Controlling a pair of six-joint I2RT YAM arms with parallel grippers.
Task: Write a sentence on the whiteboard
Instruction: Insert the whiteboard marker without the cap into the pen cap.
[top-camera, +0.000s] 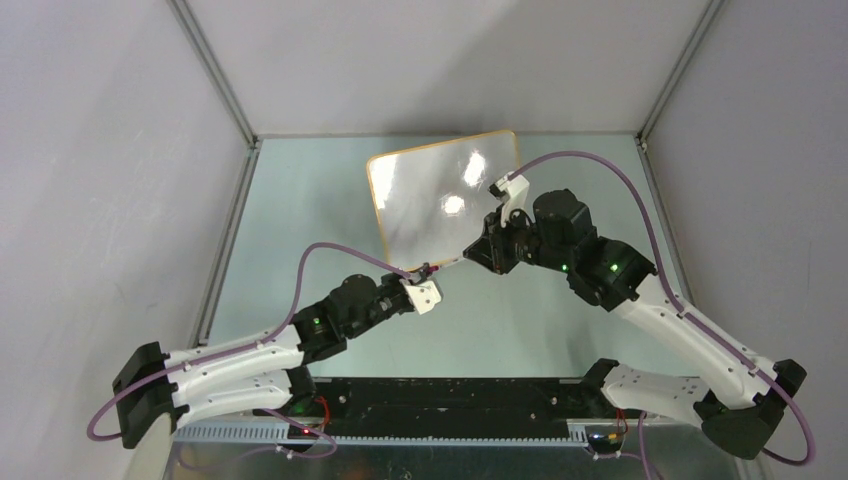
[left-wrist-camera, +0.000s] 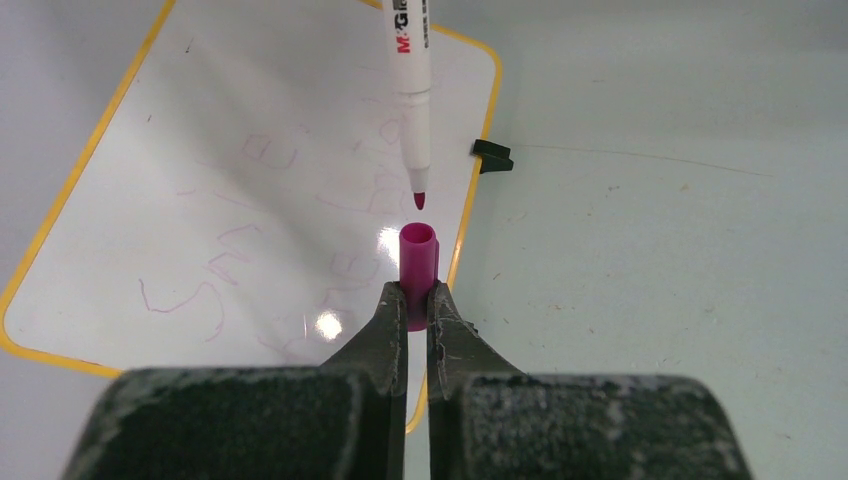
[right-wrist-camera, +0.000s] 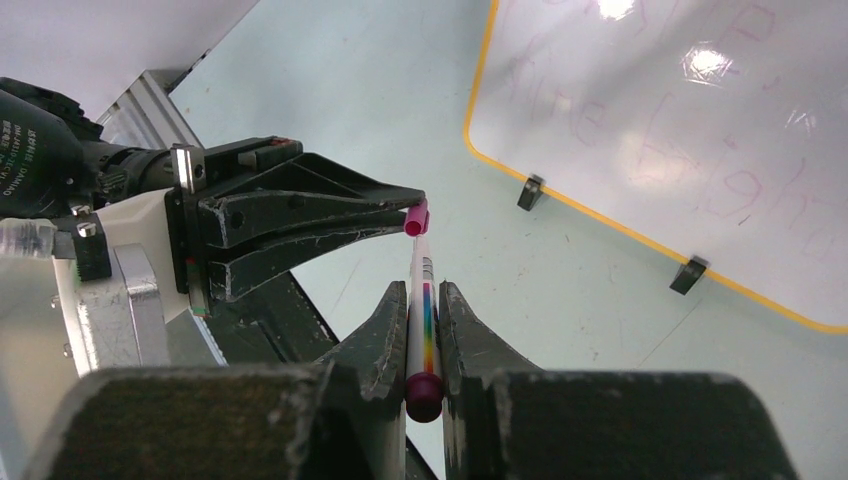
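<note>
The whiteboard lies on the table with an orange-yellow frame and faint pink writing. In the left wrist view my left gripper is shut on a magenta marker cap, open end up. The white marker hangs just above it, its magenta tip a short gap from the cap's mouth. My right gripper is shut on the marker's barrel, which has a rainbow stripe and a magenta end plug. From the right wrist, the left gripper holds the cap at the marker's far end.
Both grippers meet just off the whiteboard's near corner. Two black clip feet sit on the board's edge. Grey enclosure walls and metal rails bound the table. A black base rail runs along the near edge.
</note>
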